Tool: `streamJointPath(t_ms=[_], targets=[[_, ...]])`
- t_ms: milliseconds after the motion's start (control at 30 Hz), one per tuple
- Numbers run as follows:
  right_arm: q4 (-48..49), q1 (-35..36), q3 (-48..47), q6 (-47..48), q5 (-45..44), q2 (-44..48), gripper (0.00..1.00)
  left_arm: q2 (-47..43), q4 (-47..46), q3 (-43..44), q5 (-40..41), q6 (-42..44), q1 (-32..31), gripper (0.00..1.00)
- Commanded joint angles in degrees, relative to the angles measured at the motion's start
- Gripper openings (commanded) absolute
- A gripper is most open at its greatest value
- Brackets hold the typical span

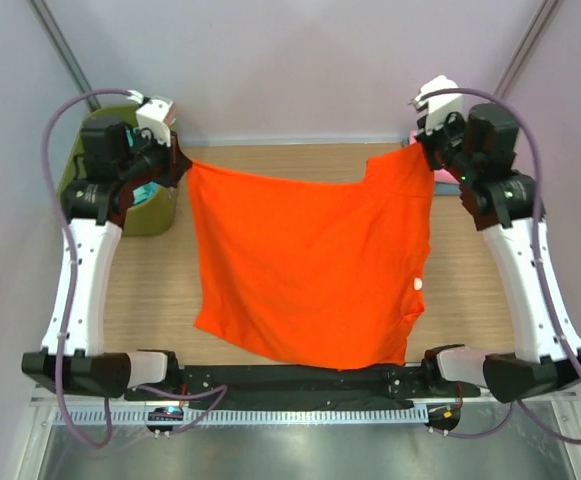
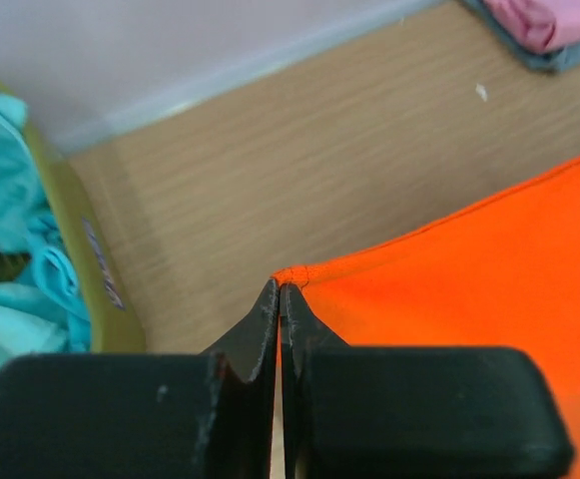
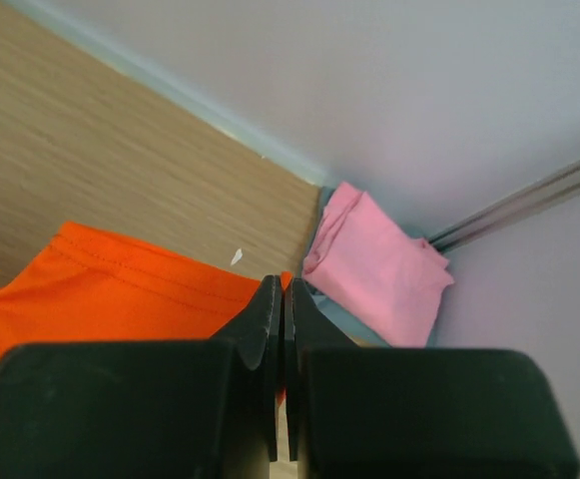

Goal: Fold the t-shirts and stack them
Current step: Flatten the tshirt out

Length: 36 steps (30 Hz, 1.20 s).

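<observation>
T-shirt [image 1: 310,260], one, orange, pinched by left hand [image 1: 186,164], right hand [image 1: 418,148]

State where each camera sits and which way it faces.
Top external: overhead behind the bases, looking down on both arms holding the bright orange cloth t-shirt.
Left wrist: behind the left gripper, facing the far wall; olive-green plastic bin left.
Right wrist: behind the right gripper, facing the folded pink t-shirt.
Shared: the orange t-shirt.
</observation>
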<state>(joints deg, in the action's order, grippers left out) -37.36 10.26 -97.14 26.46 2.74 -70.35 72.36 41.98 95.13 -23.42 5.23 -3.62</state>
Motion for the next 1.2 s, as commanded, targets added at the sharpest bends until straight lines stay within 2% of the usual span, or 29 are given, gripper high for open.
streamJointPath(t_ms=[0,167,300,333,433,467,500,633,733,900,1167], targets=[[8.1,-0.2,5.7,2.5,1.8,-2.9,0.01,3.0,-3.4,-5.0,-0.8,1.9,0.3,0.00],[14.9,-0.2,9.8,3.6,0.2,-12.9,0.01,10.6,-8.6,-10.7,1.0,2.5,0.3,0.00],[22.6,-1.4,6.0,1.1,-1.1,-24.9,0.01,20.6,-12.4,-8.0,2.9,4.0,0.2,0.00],[23.4,-1.4,3.8,0.5,-1.5,-31.6,0.01,25.6,-12.5,-6.6,3.2,3.9,0.3,0.00],[23.9,-1.6,-7.8,-0.3,-2.1,-45.2,0.01,32.9,-12.8,1.0,3.3,2.5,0.3,0.00],[23.3,-1.6,-14.3,-0.3,-2.2,-48.6,0.01,37.5,-13.0,2.8,3.7,2.0,0.2,0.00],[21.7,-1.7,-22.8,-0.1,-2.5,-56.7,0.01,43.0,-13.9,9.1,6.5,1.4,0.2,0.00],[22.9,-2.3,-30.3,0.1,-5.0,-64.6,0.01,48.9,-16.0,12.4,10.0,1.6,0.2,0.00],[24.9,-2.6,-31.5,0.2,-5.8,-67.9,0.01,52.4,-18.5,14.2,13.3,2.7,0.0,0.00],[28.3,-3.0,-34.8,-0.8,-7.8,-71.9,0.01,58.4,-18.2,22.4,15.3,4.1,-0.2,0.00],[31.7,-3.3,-38.1,0.4,-8.9,-75.7,0.01,63.6,-21.1,24.5,20.0,6.4,-1.4,0.00]])
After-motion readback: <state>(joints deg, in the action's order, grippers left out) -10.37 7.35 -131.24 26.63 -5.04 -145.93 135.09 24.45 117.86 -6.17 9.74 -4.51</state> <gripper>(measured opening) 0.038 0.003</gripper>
